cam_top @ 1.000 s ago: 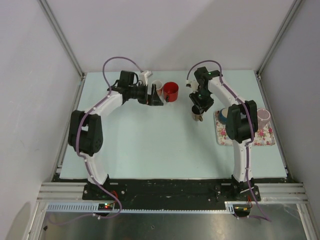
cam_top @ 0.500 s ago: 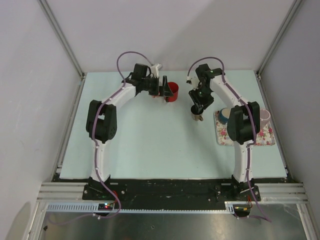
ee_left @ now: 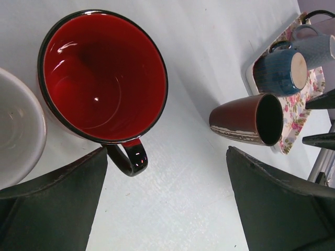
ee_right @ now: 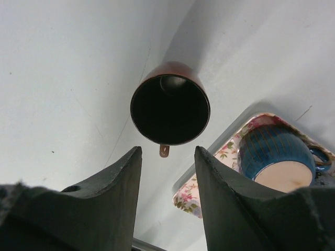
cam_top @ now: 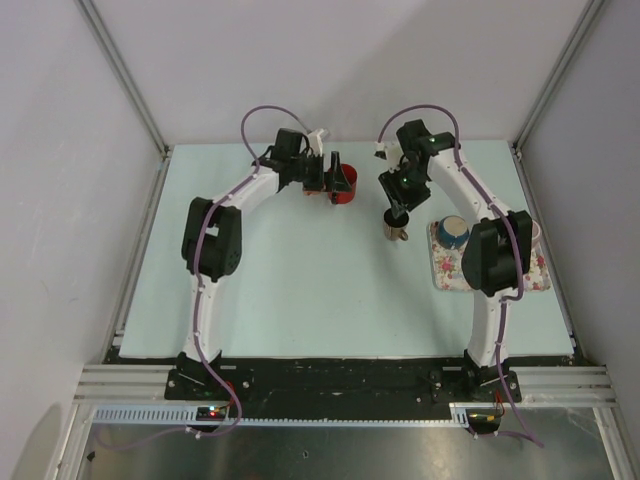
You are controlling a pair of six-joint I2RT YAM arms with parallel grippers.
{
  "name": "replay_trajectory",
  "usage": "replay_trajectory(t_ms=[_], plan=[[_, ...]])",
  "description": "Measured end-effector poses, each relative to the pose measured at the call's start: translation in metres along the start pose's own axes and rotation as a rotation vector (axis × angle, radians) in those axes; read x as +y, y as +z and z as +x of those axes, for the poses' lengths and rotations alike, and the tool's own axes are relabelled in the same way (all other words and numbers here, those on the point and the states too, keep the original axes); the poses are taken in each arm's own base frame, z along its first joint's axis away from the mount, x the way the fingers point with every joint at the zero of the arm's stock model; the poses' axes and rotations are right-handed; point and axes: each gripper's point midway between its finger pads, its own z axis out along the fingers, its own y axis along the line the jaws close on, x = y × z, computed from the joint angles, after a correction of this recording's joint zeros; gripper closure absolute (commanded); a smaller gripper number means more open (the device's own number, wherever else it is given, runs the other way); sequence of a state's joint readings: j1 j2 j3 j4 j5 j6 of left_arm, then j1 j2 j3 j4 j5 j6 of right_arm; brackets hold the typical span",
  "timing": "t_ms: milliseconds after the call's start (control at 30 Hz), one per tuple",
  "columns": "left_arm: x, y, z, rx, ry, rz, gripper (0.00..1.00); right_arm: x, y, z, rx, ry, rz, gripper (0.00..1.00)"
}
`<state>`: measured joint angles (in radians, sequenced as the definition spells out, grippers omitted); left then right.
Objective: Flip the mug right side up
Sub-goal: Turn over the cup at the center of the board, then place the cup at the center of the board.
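While right gripper (cam_top: 398,213) hangs straight above, jaws apart, empty, brown mug (ee_right: 170,107) stands mouth-up, axis vertical; left gripper (ee_left: 167,157), wide open, sits farther off by red mug (ee_left: 102,73).

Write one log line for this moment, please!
brown ceramic mug: upright on table | right hand: open above it, nothing held | left hand: open, by glossy red mug

surface: pale green table (cam_top: 300,290) | on it: red mug (cam_top: 343,186), upright; brown mug (cam_top: 396,233), upright; white cup (ee_left: 15,136) touching red mug; floral tray (cam_top: 441,270) near right side
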<state>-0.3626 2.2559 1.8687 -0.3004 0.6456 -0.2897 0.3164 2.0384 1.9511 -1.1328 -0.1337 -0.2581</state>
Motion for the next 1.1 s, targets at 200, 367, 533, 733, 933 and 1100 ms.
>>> replay_trajectory(t_ms=[200,367,533,733,933,1100], plan=[[0.004,0.005,-0.002,-0.004,-0.011,-0.011,0.02,0.002,0.003,0.02,0.032,0.0,-0.017,0.5],[0.003,0.008,-0.005,-0.01,-0.016,-0.009,0.02,0.008,-0.006,0.049,0.038,-0.014,-0.02,0.5],[0.001,0.011,-0.004,-0.009,-0.016,-0.005,0.02,0.014,-0.002,0.08,0.05,-0.017,-0.022,0.51],[-0.004,0.018,0.002,0.005,-0.033,0.003,0.02,0.014,0.018,0.096,0.063,-0.016,-0.018,0.51],[-0.017,0.027,0.009,0.022,-0.026,0.021,0.02,0.006,0.025,0.075,-0.026,-0.033,0.015,0.52],[-0.028,0.035,0.003,0.013,-0.013,0.039,0.02,0.003,0.027,0.058,-0.089,-0.049,0.042,0.53]])
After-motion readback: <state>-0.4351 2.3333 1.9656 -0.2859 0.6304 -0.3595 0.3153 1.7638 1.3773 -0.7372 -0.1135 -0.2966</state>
